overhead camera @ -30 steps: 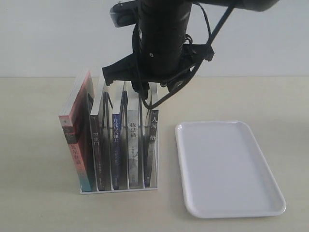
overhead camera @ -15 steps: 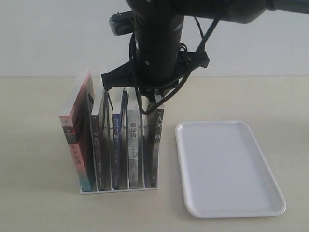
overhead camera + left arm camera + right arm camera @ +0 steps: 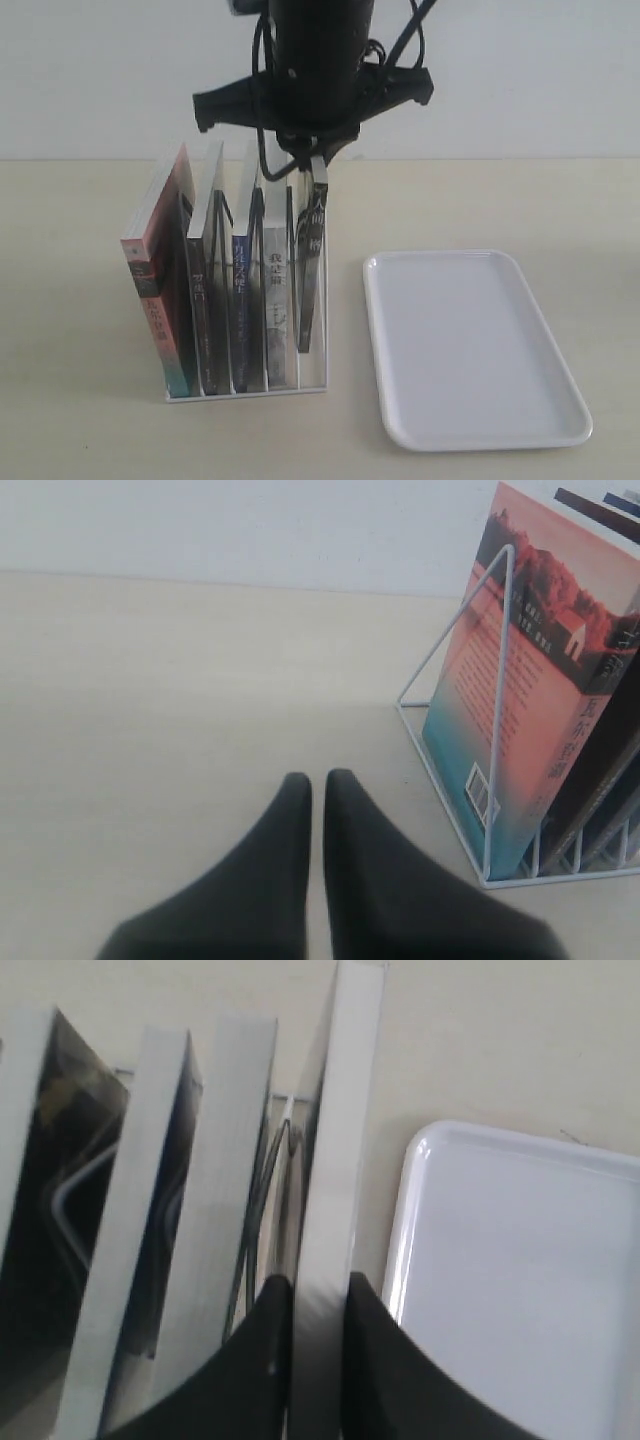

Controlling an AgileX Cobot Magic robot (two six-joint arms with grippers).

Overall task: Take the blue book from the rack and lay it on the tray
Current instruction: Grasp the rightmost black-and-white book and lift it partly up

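Right claw (image 3: 318,1292) is clamping the top edge of the black-spined book (image 3: 313,270) at the rack's tray-side end; that book is sitting higher than its neighbours and tilting. The blue book (image 3: 241,300) is standing untouched in the middle slot of the rack (image 3: 250,393). I am judging the extraction step as running on the right volume: the next move calls for keeping hold and lifting it further out. The tray (image 3: 470,340) is lying beside the rack. Left claw (image 3: 318,780) is resting closed on nothing. Spines are carrying white Chinese characters, too small to read.

Left claw (image 3: 315,780) closed tip to tip, right claw (image 3: 318,1290) pointing down, pinched on black-spined book (image 3: 345,1110).
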